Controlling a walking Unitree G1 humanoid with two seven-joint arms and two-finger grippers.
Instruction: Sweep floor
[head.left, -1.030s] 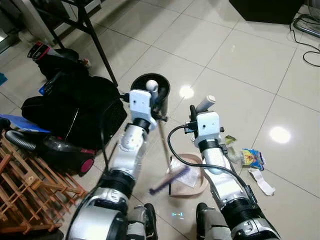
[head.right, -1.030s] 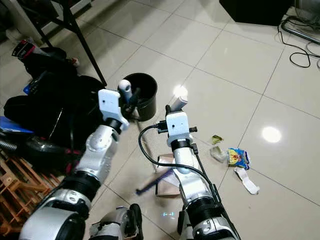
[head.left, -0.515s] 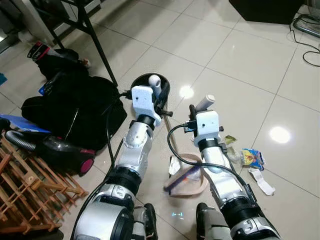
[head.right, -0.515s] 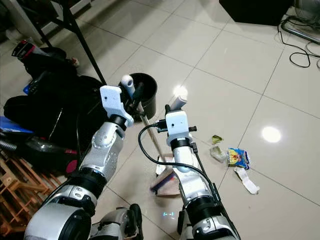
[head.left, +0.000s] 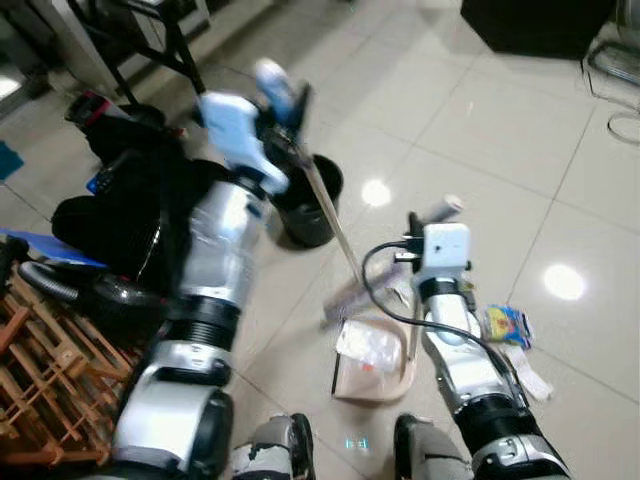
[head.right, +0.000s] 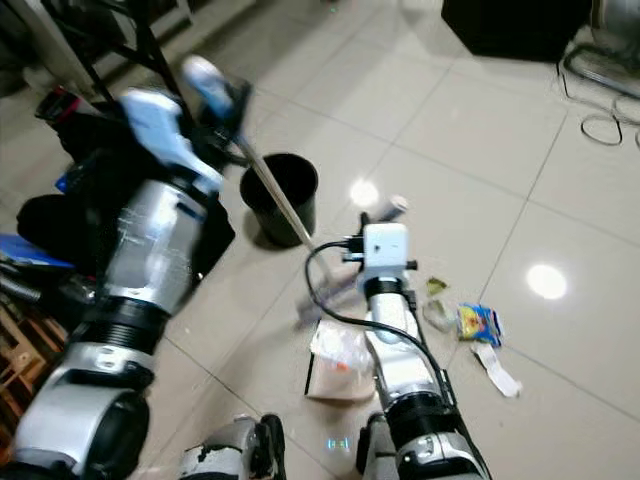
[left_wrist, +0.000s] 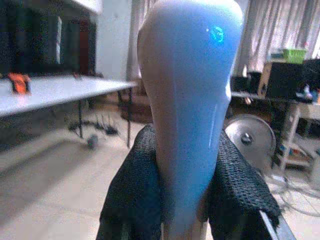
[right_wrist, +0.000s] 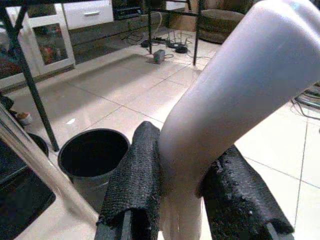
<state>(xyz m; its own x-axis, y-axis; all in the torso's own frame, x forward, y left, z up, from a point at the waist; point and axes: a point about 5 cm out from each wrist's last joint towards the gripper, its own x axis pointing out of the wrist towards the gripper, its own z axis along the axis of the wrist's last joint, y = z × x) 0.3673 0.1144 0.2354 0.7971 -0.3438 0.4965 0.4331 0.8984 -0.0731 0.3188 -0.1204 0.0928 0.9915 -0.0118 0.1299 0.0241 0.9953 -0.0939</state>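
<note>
The robot stands over a glossy tiled floor (head.left: 480, 120) with a tool in each gripper, broom high and dustpan low. The left gripper (head.left: 283, 100) is raised well up, and in its wrist view the black fingers (left_wrist: 131, 190) are pressed against either side of the pale blue grip of the broom handle (left_wrist: 187, 100); holding it by the very top lets the long wooden shaft (head.left: 330, 220) slant down so that the brush head (head.left: 350, 297), blurred here, hangs just above the dustpan (head.left: 375, 375). I'd judge that lift is meant to clear the bristles off the pan. The right gripper (head.left: 440, 215) sits lower, its fingers (right_wrist: 137, 185) clamped on the white dustpan handle (right_wrist: 235, 95), which keeps the beige pan flat on the tiles between the robot's feet, with crumpled pale litter (head.left: 368, 345) already lying inside it. A black bin (head.right: 280, 190) stands open just beyond the pan, near enough, I think, for tipping the load in. Several scraps remain on the floor to the robot's right, well apart from the pan: a colourful wrapper (head.left: 507, 323), a white strip of paper (head.right: 496, 369) and a small greenish bit (head.right: 435, 286). So the sweeping looks only partly done. To the left, a black bag (head.left: 130, 200) and a wooden rack (head.left: 50, 370) crowd the floor.
</note>
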